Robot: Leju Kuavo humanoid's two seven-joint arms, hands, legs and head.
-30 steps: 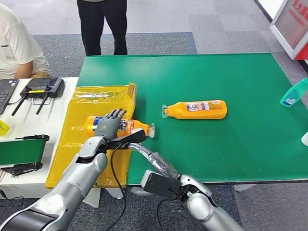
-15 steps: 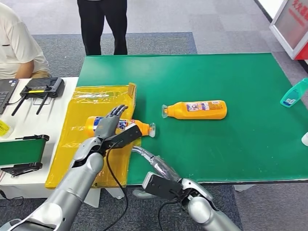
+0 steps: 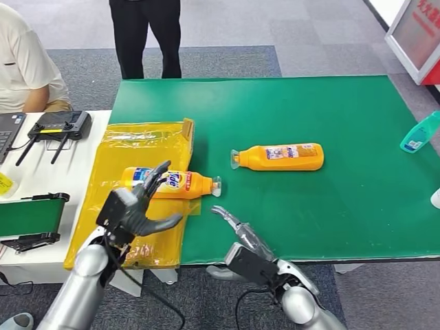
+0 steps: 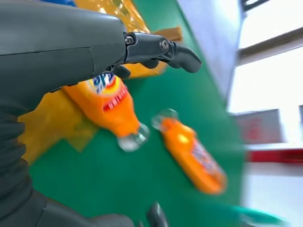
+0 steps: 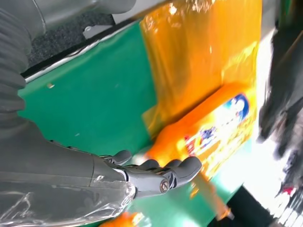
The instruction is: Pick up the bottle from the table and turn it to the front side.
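My left hand point(image 3: 136, 210) was moving up and back, spread and empty, away from the near bottle point(image 3: 171, 183); grasping remained, requiring a reach forward and closure.

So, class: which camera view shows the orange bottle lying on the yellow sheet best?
The head view: the bottle on the yellow sheet shows sharp, nearly whole, label up. The left wrist view shows it blurred, partly behind the left hand. The right wrist view is blurred too.
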